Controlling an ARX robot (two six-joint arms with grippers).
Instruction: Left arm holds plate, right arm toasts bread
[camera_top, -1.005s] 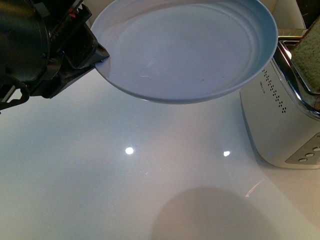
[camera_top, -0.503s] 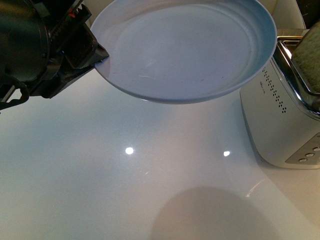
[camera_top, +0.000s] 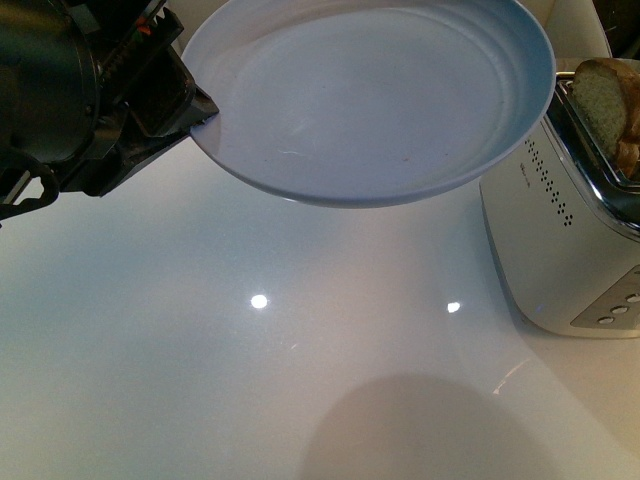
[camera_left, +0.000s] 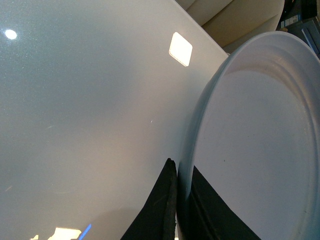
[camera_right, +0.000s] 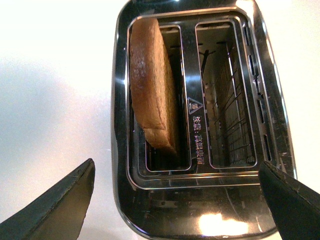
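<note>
One slice of bread (camera_right: 152, 90) stands in a toaster (camera_right: 120, 125) slot beneath the right pincer (camera_right: 176, 167) (jaws spread wide); the left pincer (camera_top: 195, 118) pinches the plate (camera_top: 370, 100) by its rim, clear above the bench (camera_top: 200, 350).

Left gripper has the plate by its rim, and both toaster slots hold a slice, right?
Only one holds bread; the other slot is empty, as the right wrist view shows. The left gripper does have the plate by its rim.

toaster (camera_top: 560, 250) cut by right edge, bread (camera_right: 152, 85) bottom hidden inside it
</note>
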